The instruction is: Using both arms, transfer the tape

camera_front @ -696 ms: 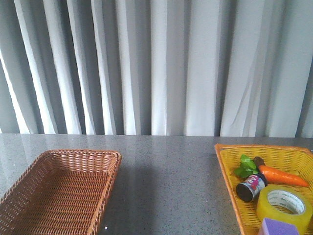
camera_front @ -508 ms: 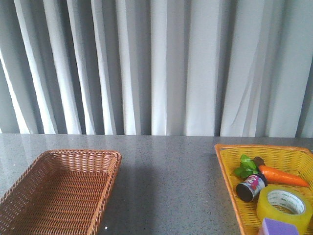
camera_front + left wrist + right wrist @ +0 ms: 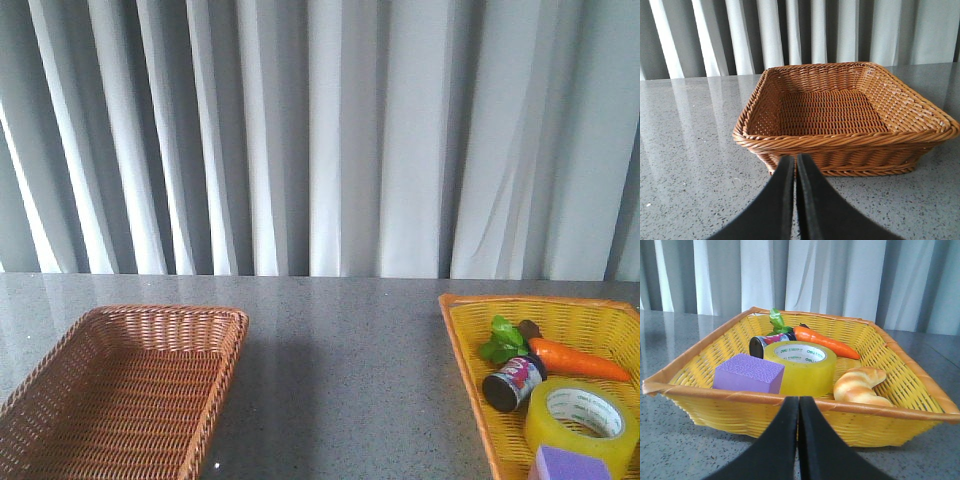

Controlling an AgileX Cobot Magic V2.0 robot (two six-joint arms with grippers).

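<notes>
The yellow tape roll [image 3: 582, 422] with a white core lies flat in the yellow basket [image 3: 462, 352] at the right of the front view. In the right wrist view the tape [image 3: 801, 367] sits in the middle of that basket [image 3: 730, 396]. My right gripper [image 3: 798, 402] is shut and empty, in front of the basket's near rim. My left gripper [image 3: 795, 161] is shut and empty, in front of the brown wicker basket [image 3: 840, 140]. Neither arm shows in the front view.
The brown basket [image 3: 120, 385] at the left holds nothing. The yellow basket also holds a purple block [image 3: 749, 373], a carrot [image 3: 825, 341], a small dark jar [image 3: 769, 342], a green leaf [image 3: 775, 320] and a croissant [image 3: 860, 385]. Grey curtains hang behind the table.
</notes>
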